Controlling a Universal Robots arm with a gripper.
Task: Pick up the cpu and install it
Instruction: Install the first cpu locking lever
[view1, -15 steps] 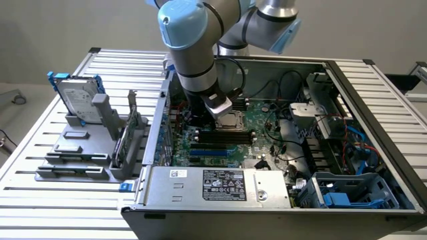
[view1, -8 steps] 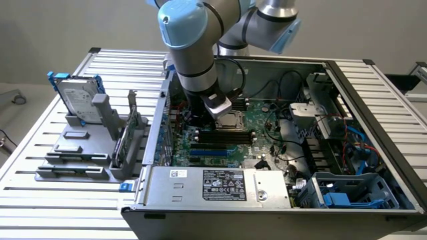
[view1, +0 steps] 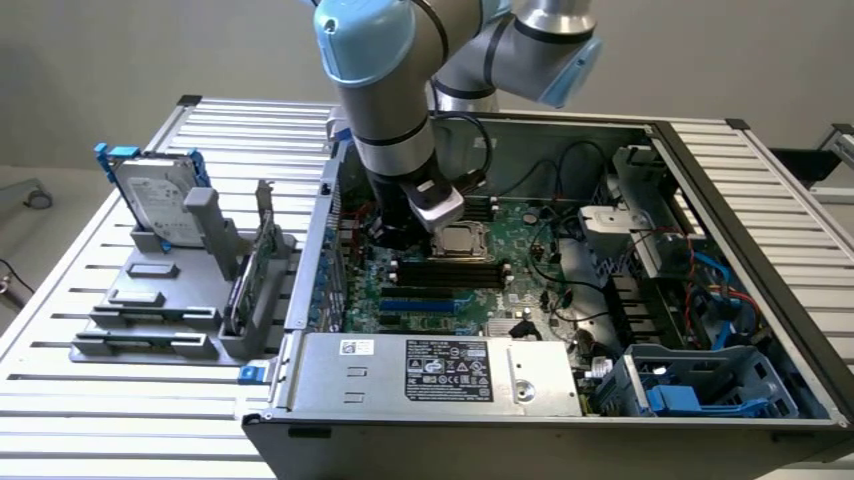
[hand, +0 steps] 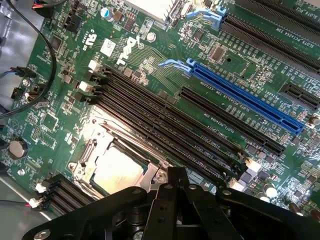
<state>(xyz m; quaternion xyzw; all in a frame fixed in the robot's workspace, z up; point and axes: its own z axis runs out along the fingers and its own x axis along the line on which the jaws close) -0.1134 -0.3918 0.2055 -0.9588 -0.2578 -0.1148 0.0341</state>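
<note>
Seen in the exterior view: open grey desktop computer case (view1: 747, 300) laid flat on the slatted metal surface (view1: 80, 420) so the green motherboard (view1: 534, 250) faces up for top-down work, the arm's claw (view1: 400, 232) down inside just beside the metal-framed socket (view1: 463, 240), where the small flat square cpu with dull silver top (view1: 465, 238) sits. Seen in the wrist view: cpu (hand: 117, 172) lying flat inside the socket frame (hand: 97, 150) beside the long black memory slots (hand: 170, 127), black claw (hand: 175, 200) just above with nothing visibly held; opening cannot be told
</note>
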